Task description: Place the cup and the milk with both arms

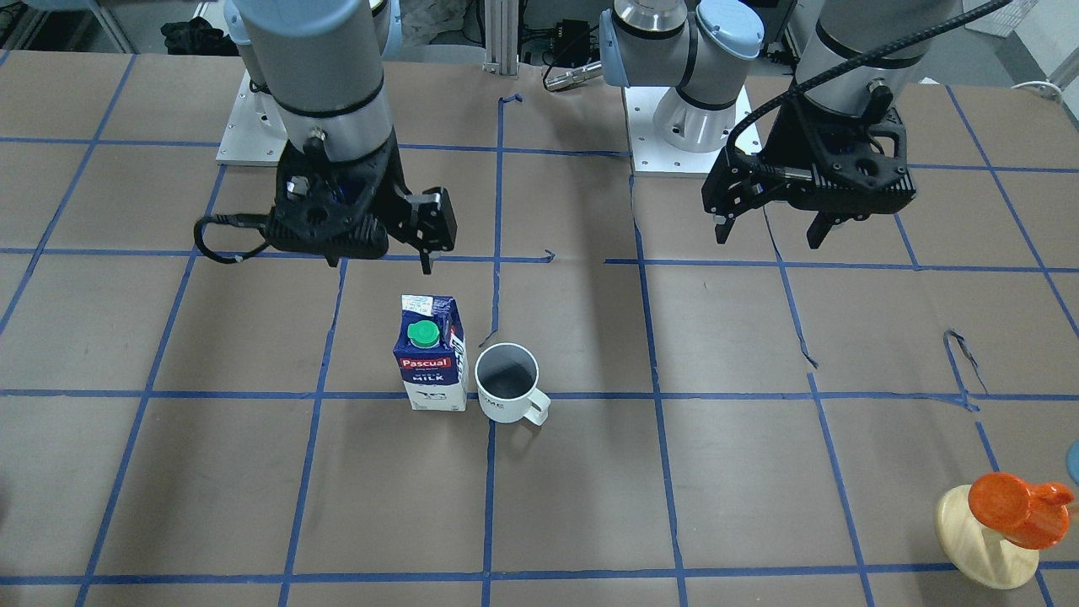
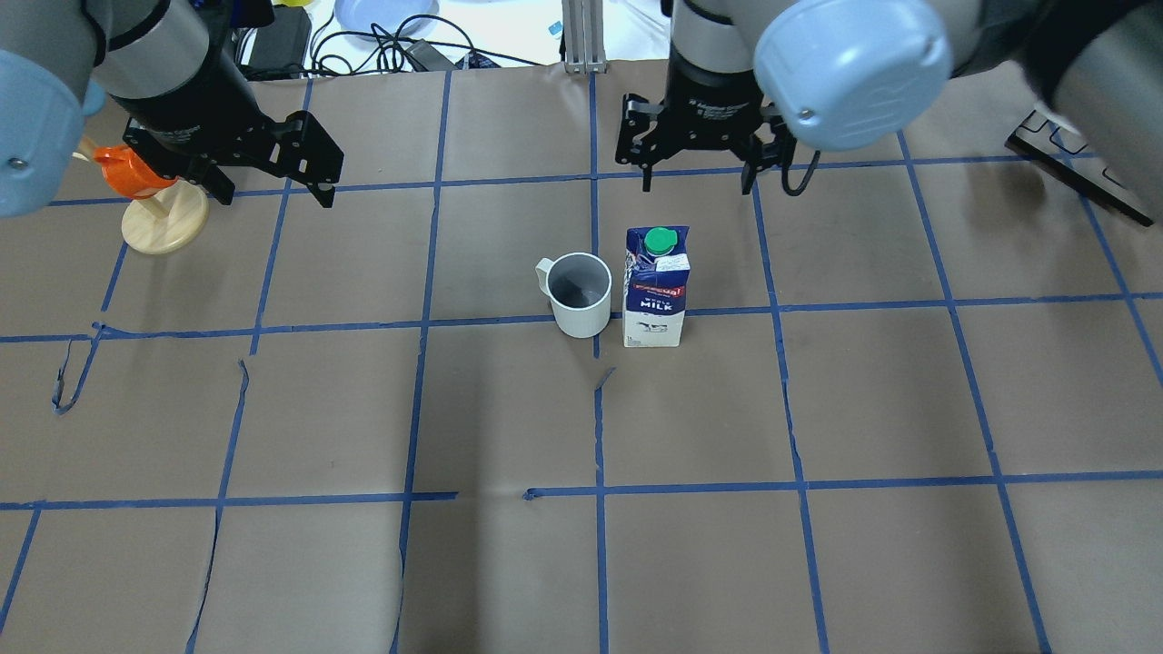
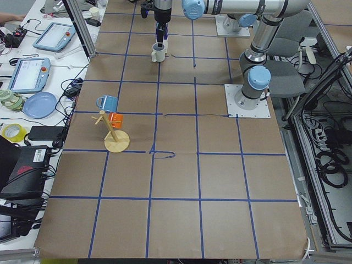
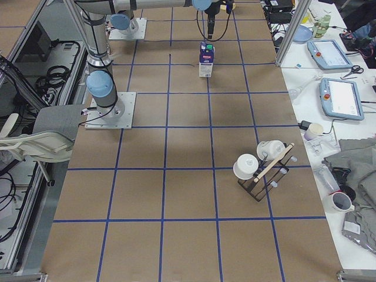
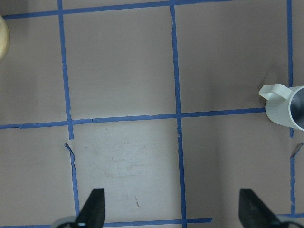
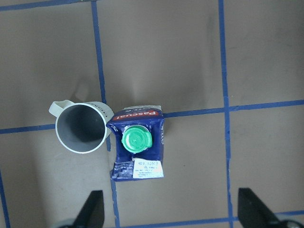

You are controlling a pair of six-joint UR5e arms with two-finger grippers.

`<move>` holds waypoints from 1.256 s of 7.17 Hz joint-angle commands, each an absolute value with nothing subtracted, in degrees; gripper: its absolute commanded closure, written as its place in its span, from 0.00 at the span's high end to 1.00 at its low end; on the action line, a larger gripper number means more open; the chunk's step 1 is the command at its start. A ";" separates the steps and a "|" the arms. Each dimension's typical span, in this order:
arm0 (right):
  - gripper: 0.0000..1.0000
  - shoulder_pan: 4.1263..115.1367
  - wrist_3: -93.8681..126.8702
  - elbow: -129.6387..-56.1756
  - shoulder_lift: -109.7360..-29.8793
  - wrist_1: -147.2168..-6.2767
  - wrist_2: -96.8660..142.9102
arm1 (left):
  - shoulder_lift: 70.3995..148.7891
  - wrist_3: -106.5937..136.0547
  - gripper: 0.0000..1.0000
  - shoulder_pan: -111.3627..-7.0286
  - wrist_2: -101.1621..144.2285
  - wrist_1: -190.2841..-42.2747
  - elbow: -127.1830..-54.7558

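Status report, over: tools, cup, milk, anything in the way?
Both open, empty, raised: left tool, right tool. The cup and the milk upright, side by side, ungrasped. Well away from left tool, orange cup on stand; nothing blocking either approach.

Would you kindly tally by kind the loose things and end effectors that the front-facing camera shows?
Cups: 3 (white cup, orange cup, blue cup cut off at the edge)
Milk: 1
Wooden stand: 1
End effectors: 2 (left, right, both open)
Total: 7
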State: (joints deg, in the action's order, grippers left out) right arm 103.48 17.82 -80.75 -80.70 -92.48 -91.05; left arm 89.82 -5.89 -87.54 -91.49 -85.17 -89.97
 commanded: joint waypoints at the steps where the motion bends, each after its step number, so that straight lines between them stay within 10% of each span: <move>1: 1.00 101.36 12.17 -81.03 -83.41 -89.12 -93.33 | 89.82 -5.89 1.00 -87.54 -91.49 -85.17 -89.91; 9: 1.00 91.05 0.18 -81.21 -86.22 -89.21 -92.90 | 89.91 -5.89 1.00 -87.80 -91.41 -85.17 -90.61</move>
State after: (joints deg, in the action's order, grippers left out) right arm 90.92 0.16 -81.19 -86.19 -89.15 -92.99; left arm 89.79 -5.89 -87.77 -91.54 -85.17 -90.54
